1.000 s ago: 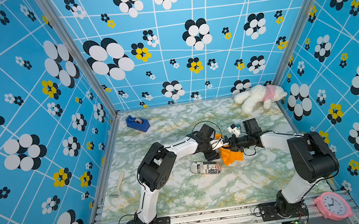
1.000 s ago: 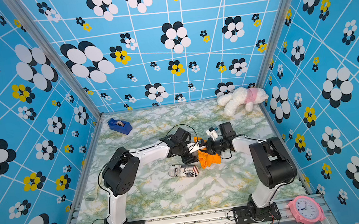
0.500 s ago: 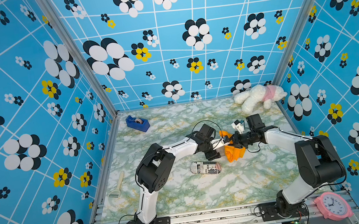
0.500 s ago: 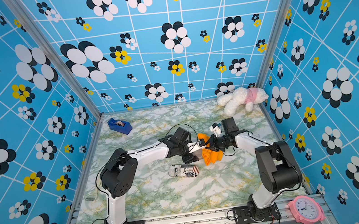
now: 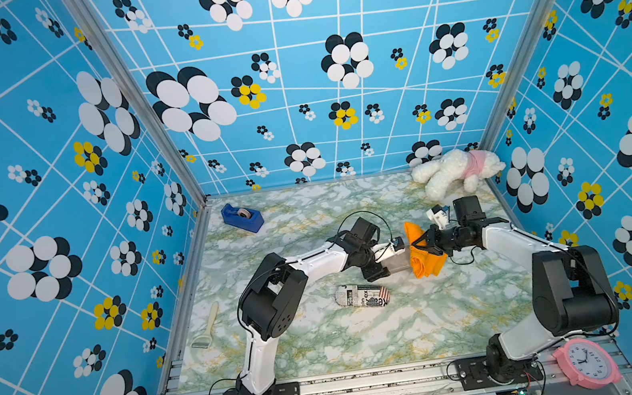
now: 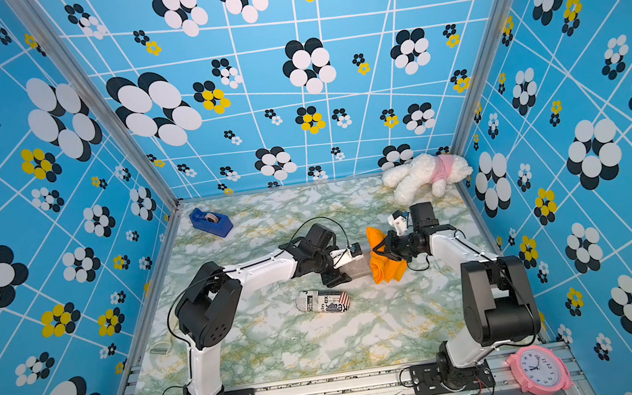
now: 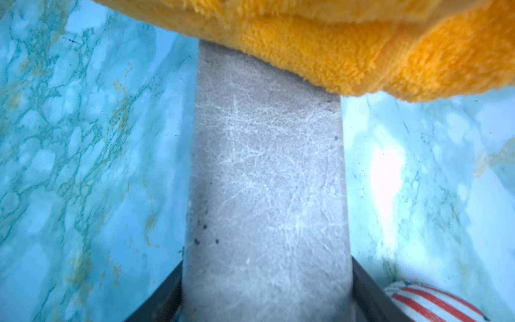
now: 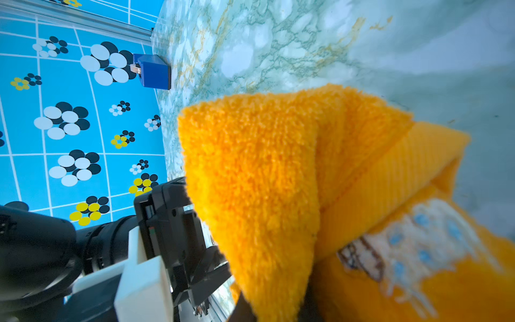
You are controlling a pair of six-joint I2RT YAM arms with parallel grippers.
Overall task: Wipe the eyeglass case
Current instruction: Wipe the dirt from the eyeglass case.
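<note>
On the table (image 5: 326, 344): grey eyeglass case (image 7: 264, 181) clamped across its width in left gripper (image 5: 387, 267), far end under orange towel (image 5: 427, 266) pinched tight by right gripper (image 5: 422, 243). Looks rigid, light, scuffed; probably holds best by the long sides.

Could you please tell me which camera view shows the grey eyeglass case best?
The left wrist view: the eyeglass case fills it, scuffs plain. Both top views show a sliver beside the orange cloth; right wrist, none.
</note>
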